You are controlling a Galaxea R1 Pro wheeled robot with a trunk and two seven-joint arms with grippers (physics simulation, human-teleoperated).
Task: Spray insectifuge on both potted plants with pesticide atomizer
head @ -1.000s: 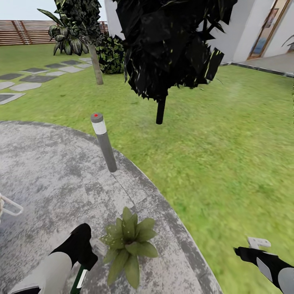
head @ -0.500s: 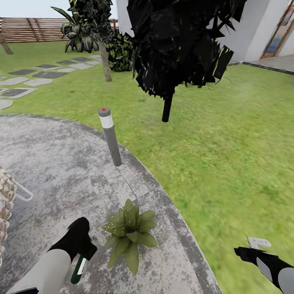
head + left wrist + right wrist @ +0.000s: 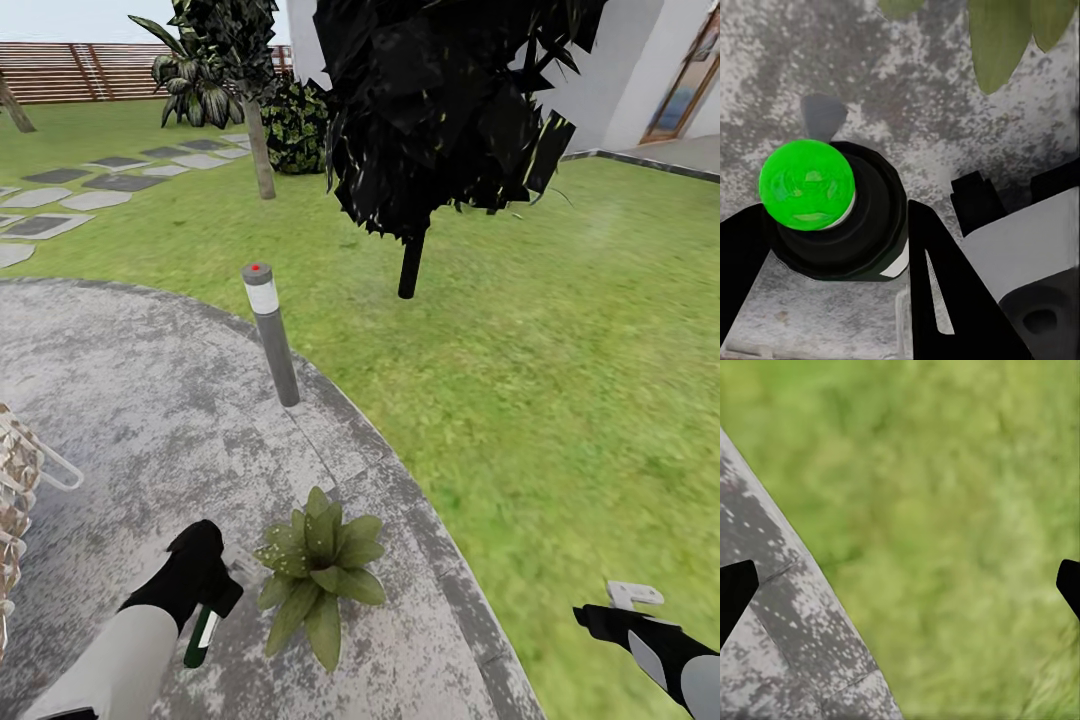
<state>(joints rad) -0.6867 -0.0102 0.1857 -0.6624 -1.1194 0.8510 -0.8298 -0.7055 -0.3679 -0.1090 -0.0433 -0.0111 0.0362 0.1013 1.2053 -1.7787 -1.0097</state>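
Low on the grey paved patio (image 3: 120,400), my left gripper (image 3: 205,598) is shut on the pesticide atomizer (image 3: 200,636), a dark green bottle with a white label that hangs below the black fingers. In the left wrist view the atomizer (image 3: 832,225) is seen end-on between the two black fingers (image 3: 945,285), with a bright green round end. A potted plant (image 3: 318,575), a low rosette of broad green leaves, sits just right of that gripper; its leaves (image 3: 999,37) show in the left wrist view. My right gripper (image 3: 620,606) hangs open over the lawn, with its fingertips (image 3: 735,594) wide apart.
A grey bollard light (image 3: 270,335) stands at the patio rim beyond the plant. A dark-leaved tree (image 3: 450,110) rises on the lawn (image 3: 560,380) behind it. A wicker object (image 3: 15,500) shows at the left edge. Stepping stones, a fence and the house lie far off.
The head view has shifted, so the scene sits further right. My left gripper has lifted the atomizer a little higher beside the plant. The right gripper has stayed put.
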